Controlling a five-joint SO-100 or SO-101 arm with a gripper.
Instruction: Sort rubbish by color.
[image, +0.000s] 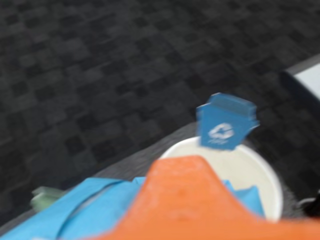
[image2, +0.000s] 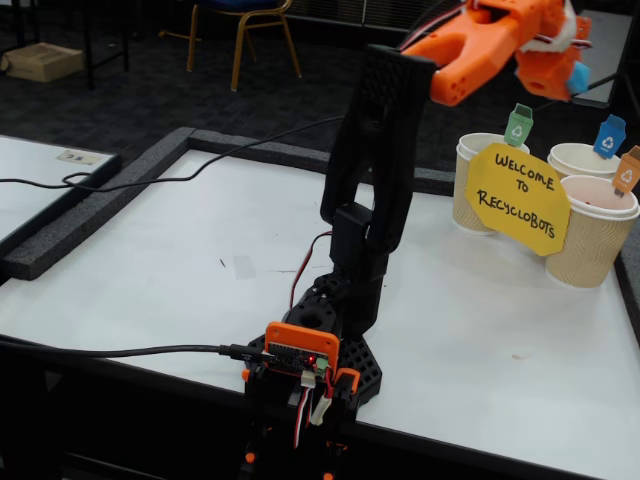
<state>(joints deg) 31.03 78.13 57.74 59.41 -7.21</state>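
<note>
Blue rubbish (image: 95, 210) sits pinched in the closed gripper (image2: 572, 62), high up and just near-left of the blue-tagged cup (image2: 580, 160) at the far right.

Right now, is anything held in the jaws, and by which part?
Yes: the light blue paper bundle, held above the blue-tagged cup. The orange gripper hides the exact hold point.

Orange matt moulded-plastic gripper (image2: 572, 62) clamped a smooth light blue folded paper bundle (image: 95, 210). Beige ribbed paper cups (image2: 590, 240) carried a yellow matt card sign (image2: 520, 195) and small card tags. The white tabletop (image2: 200, 260) looked smooth, faintly glossy; the dark carpet (image: 100, 65) looked coarse.
</note>
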